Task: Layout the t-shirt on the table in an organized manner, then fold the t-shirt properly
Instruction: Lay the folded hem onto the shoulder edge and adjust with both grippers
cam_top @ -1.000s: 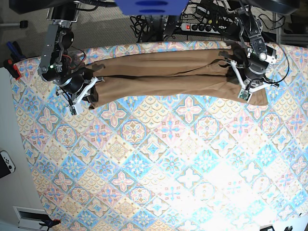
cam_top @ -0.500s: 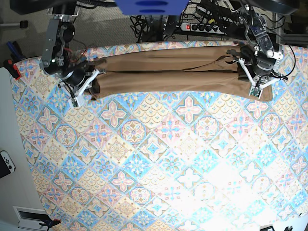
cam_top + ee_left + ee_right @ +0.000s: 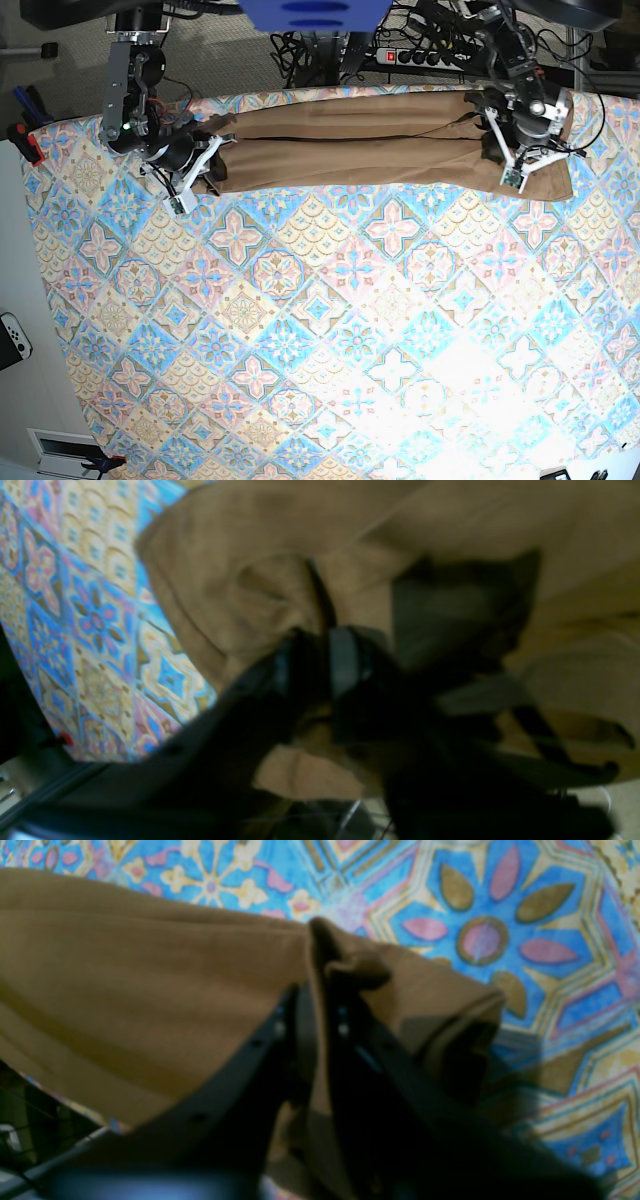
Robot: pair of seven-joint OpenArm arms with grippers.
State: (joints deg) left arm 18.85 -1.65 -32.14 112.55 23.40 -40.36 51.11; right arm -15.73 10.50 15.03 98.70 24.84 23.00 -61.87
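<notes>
The right gripper (image 3: 317, 1005) pinches a raised fold of the t-shirt (image 3: 125, 990) between nearly closed jaws; the left gripper (image 3: 325, 660) is too blurred to judge. The shirt spans between them as a band, so a one-sided release could leave it crooked or spilling over the edge just behind. In front of both, the patterned table (image 3: 330, 330) spreads wide; behind them lie a power strip (image 3: 420, 57) and cables.

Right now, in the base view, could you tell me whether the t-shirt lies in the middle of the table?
No, the t-shirt is stretched in a long band along the far edge of the table.
</notes>
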